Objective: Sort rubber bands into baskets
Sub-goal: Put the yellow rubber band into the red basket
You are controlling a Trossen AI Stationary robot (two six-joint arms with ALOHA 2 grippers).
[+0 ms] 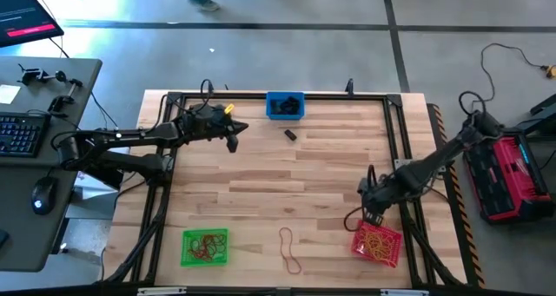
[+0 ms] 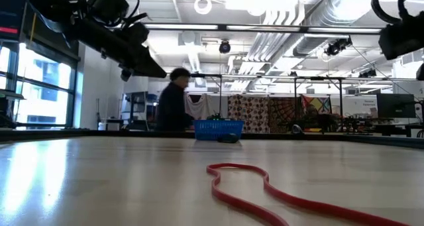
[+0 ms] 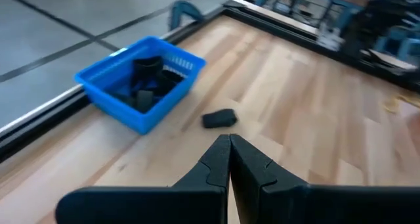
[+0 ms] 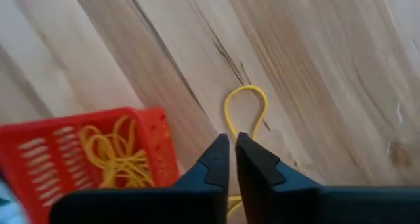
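Basket placement decides my next move: the red basket (image 4: 79, 155), already heaped with yellow bands, sits on the table (image 1: 287, 183) at about 9 o'clock from my right tool (image 4: 232, 142). That tool is pinched nearly shut on a yellow rubber band (image 4: 245, 109), its loop stretching toward 12 o'clock. My left tool (image 3: 230, 142), far off, is closed and empty

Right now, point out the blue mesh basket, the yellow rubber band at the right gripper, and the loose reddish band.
blue mesh basket (image 3: 105, 92), left wrist view, near wall.
yellow rubber band (image 4: 246, 91), right wrist view, loop top.
reddish band (image 1: 289, 248), high view, mid-strand.
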